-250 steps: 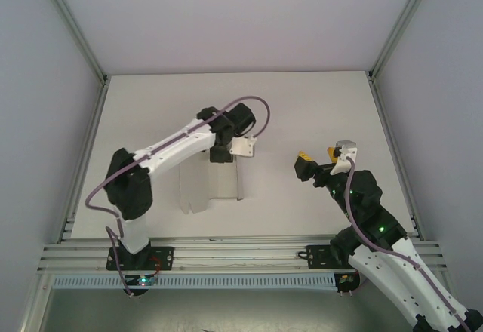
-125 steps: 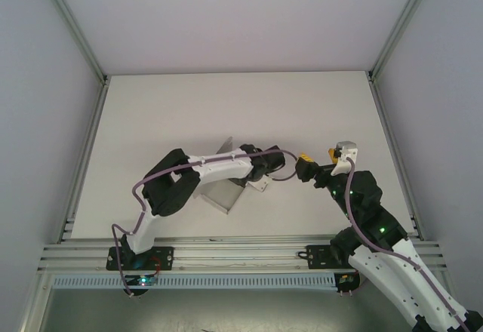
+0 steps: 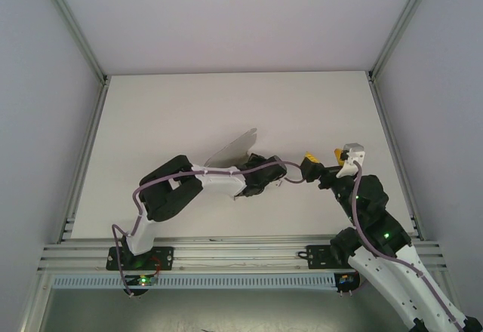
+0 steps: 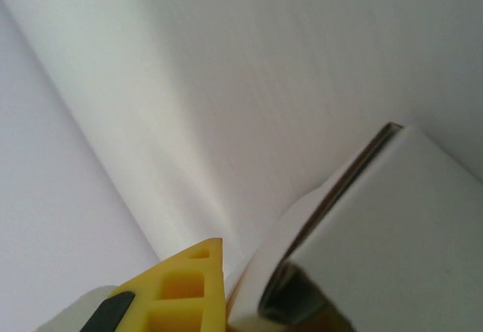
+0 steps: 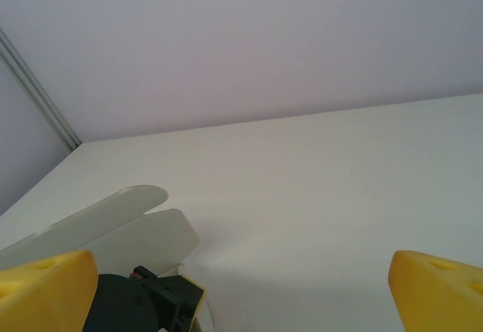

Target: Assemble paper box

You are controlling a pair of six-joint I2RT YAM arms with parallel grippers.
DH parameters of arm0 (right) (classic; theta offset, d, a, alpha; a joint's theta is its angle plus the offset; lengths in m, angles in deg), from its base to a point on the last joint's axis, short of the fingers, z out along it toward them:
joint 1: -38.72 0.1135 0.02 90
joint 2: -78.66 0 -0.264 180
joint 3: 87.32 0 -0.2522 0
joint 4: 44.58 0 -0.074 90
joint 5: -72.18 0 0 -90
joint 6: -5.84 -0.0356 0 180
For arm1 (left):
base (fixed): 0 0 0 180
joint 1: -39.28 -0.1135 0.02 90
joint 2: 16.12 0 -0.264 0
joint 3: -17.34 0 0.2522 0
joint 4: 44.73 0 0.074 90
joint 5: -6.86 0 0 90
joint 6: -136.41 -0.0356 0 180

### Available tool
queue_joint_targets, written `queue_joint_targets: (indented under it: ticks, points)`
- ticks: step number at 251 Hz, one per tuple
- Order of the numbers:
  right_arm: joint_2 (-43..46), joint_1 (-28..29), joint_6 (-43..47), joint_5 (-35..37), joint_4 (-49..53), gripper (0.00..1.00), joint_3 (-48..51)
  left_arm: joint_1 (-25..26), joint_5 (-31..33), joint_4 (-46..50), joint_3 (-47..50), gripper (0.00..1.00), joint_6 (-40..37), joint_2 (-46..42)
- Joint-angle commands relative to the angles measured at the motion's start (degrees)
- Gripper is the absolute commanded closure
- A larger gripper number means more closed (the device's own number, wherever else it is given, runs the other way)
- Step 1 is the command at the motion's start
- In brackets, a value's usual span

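The paper box (image 3: 231, 149) is an open white card box, its lid tilted up off the table with its rounded flaps pointing to the back right. My left gripper (image 3: 251, 184) reaches low across the middle and is shut on the box's near edge. Close in the left wrist view, the card (image 4: 385, 234) lies against one yellow finger (image 4: 185, 290). My right gripper (image 3: 323, 158) stands open just right of the left one, nothing between its fingers. In the right wrist view the lid's two flaps (image 5: 113, 222) rise at lower left behind the black left gripper (image 5: 143, 302); my right gripper (image 5: 241, 290) gapes wide.
The white table (image 3: 151, 113) is walled by aluminium posts (image 3: 83, 158) left and right, with a rail (image 3: 241, 253) along the near edge. A purple cable (image 3: 283, 167) loops between the two grippers.
The left arm has swung right and dropped low, carrying the box with it. The right gripper has shifted slightly and stays open.
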Motion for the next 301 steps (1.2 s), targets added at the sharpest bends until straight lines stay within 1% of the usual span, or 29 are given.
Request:
queue_joint_targets:
  ticks: [1,23,34,39,47,56,83,97,108,124,147,178,188,200,246,255,271,283,292,295,298,301]
  points:
    - [1.55,-0.48,0.68,1.35,0.19,0.02,-0.63,0.87,-13.24,-17.56,6.66,1.00,6.97,7.78]
    - [1.76,-0.55,0.50,1.41,0.13,0.02,-0.61,0.95,-14.59,-18.30,7.12,1.00,8.64,7.67]
    - [1.75,-0.61,0.50,1.19,0.16,0.02,-0.68,1.35,-15.12,-22.92,9.12,1.00,7.93,7.58]
    - [1.67,-0.58,0.46,1.18,0.15,0.02,-0.68,1.45,-15.28,-23.40,9.74,1.00,7.07,7.63]
    - [1.59,-0.59,0.42,1.23,0.09,0.02,-0.62,1.60,-15.12,-21.05,9.33,1.00,6.46,7.69]
    - [1.41,-0.60,0.42,1.27,0.10,0.02,-0.65,1.48,-15.22,-17.43,8.23,1.00,7.44,7.55]
    - [0.55,-0.59,0.41,1.29,0.27,0.02,-0.79,0.57,-19.36,-3.27,4.32,1.00,10.74,4.13]
    - [-0.04,-0.70,0.50,1.38,0.58,0.02,-0.93,0.21,-20.63,2.06,2.95,0.90,10.08,1.95]
    - [-0.63,-0.78,0.70,1.57,1.08,0.02,-0.93,-0.05,-20.71,4.28,2.52,0.79,9.81,0.28]
    - [-1.85,-0.84,0.78,2.84,2.38,0.02,-1.33,-0.56,-20.86,7.68,1.19,0.72,10.14,-1.91]
    - [-4.05,-1.23,0.76,4.68,4.75,0.02,-2.19,-1.27,-21.65,11.13,-0.85,0.68,10.89,-4.45]
    - [-5.87,-1.99,0.42,5.57,7.02,0.02,-3.10,-1.35,-21.19,13.90,-3.26,0.61,10.88,-6.72]
    - [-5.89,-2.28,0.32,5.53,7.22,0.02,-3.04,-1.37,-21.23,15.27,-4.39,0.57,11.23,-7.08]
    - [-5.76,-2.70,0.11,5.27,7.11,0.02,-2.92,-1.40,-21.68,17.56,-5.79,0.47,11.61,-7.46]
    - [-5.59,-4.11,-0.54,3.37,7.13,0.02,-2.73,-1.63,-21.54,19.16,-7.70,0.45,11.25,-9.66]
    - [-5.50,-4.51,-0.63,2.84,7.22,0.02,-2.84,-1.74,-22.12,19.77,-8.20,0.38,11.77,-10.48]
    - [-5.31,-5.06,-0.63,2.11,7.22,0.02,-3.03,-1.89,-23.93,21.52,-9.69,0.37,13.37,-11.98]
    - [-5.19,-5.46,-0.81,2.06,7.38,0.02,-3.43,-2.12,-25.30,22.29,-10.65,0.33,14.80,-13.37]
    - [-5.12,-5.76,-0.75,2.02,7.56,0.02,-3.64,-2.26,-26.34,22.92,-11.25,0.24,15.61,-14.53]
    - [-5.11,-5.86,-0.81,2.10,7.73,0.02,-3.79,-2.32,-26.64,22.98,-11.45,0.20,15.88,-14.86]
    - [-5.06,-5.95,-0.86,2.15,7.79,0.02,-3.93,-2.37,-26.96,23.02,-11.67,0.13,16.23,-15.23]
    - [-5.02,-6.11,-0.91,2.29,7.89,0.02,-3.97,-2.44,-27.23,23.10,-11.91,0.03,16.60,-15.59]
